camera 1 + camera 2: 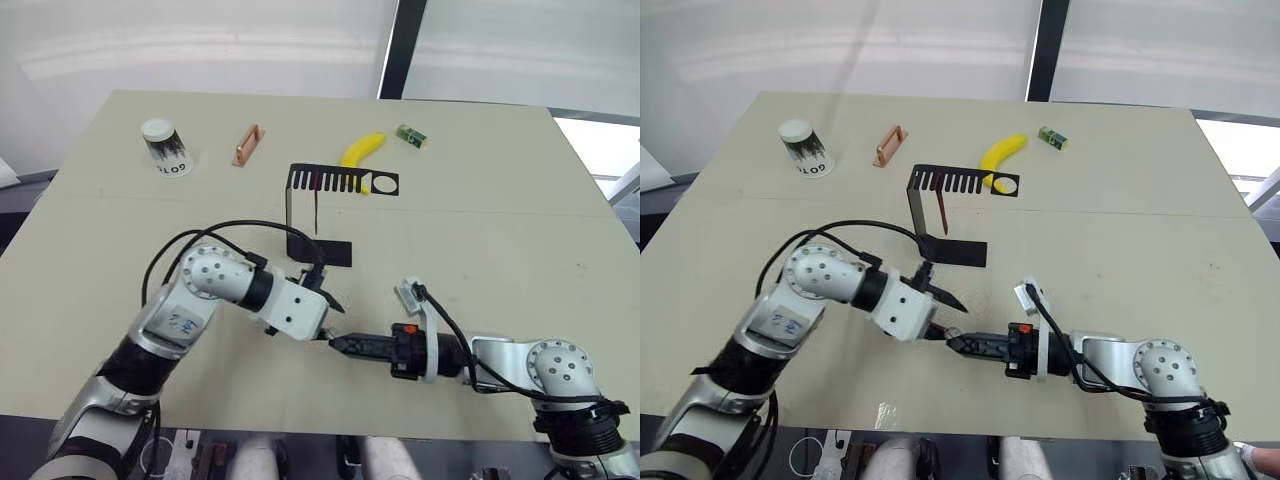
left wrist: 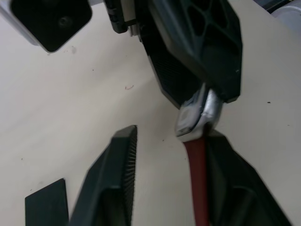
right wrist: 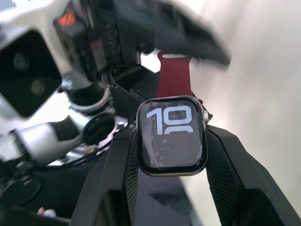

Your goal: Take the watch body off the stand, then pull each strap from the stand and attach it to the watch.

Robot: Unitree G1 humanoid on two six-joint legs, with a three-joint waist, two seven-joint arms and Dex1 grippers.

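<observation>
My right gripper (image 1: 336,344) is shut on the watch body (image 3: 171,135), whose dark screen shows white digits inside a silvery rim. A dark red strap (image 3: 173,75) rises from the body's far edge. My left gripper (image 2: 171,134) is open just to the left of the right one. This strap (image 2: 197,179) lies along one of its fingers (image 2: 235,188) and meets the body's rim (image 2: 194,115). The black stand (image 1: 340,181) is upright at mid-table behind both grippers. A second dark red strap (image 1: 316,205) hangs from its comb-slotted top.
At the back of the table are a white paper cup (image 1: 164,147), a copper-coloured handle (image 1: 247,144), a banana (image 1: 362,150) and a small green block (image 1: 411,135). The stand's flat foot (image 1: 328,251) lies just beyond the left wrist.
</observation>
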